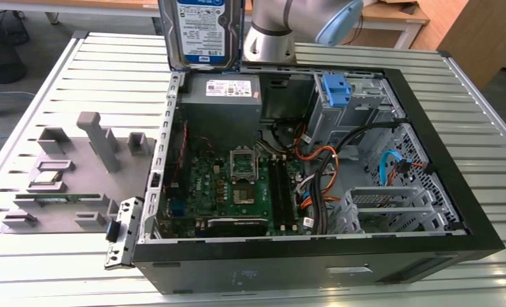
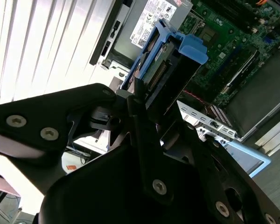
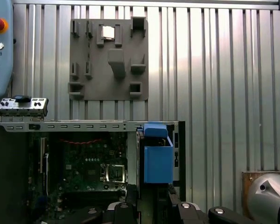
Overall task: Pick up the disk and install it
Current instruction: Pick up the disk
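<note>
The open computer case (image 1: 321,265) sits on the ribbed counter (image 1: 107,57), with its whole top wide open. Over its far edge, above the grey power box (image 1: 219,112), the disk (image 1: 203,32) hangs upright in clear air. The claw (image 2: 144,91) is clamped on it.

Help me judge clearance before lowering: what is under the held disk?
In the second wrist view, below the disk lie the grey power supply and the case's wall edge, motherboard alongside. The spot straight beneath is hidden by the disk.
</note>
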You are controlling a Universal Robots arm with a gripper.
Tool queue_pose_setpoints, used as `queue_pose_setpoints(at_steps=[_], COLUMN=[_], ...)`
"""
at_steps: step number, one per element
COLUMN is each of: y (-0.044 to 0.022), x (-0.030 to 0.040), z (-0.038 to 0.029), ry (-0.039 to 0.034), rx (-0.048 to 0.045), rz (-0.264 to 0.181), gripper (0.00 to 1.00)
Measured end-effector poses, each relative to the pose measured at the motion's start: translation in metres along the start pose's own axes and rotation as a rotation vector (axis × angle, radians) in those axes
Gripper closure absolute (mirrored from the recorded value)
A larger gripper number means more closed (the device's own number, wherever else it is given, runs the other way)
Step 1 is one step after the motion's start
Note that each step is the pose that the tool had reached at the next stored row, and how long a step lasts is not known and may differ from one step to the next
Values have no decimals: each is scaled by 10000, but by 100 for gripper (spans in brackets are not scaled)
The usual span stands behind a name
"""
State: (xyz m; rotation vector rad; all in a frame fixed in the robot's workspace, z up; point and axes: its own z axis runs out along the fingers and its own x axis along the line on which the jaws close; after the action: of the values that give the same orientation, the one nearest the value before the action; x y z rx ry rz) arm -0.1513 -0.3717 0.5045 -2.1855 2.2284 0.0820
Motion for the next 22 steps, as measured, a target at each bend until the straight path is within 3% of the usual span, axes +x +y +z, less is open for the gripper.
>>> queue_pose_setpoints(at_steps=[13, 22], y=[-149, -170], x=[-4, -4], z=[-3, -1], ry=[1, 0], rx=[-1, -1], rz=[0, -3], gripper=[65, 65])
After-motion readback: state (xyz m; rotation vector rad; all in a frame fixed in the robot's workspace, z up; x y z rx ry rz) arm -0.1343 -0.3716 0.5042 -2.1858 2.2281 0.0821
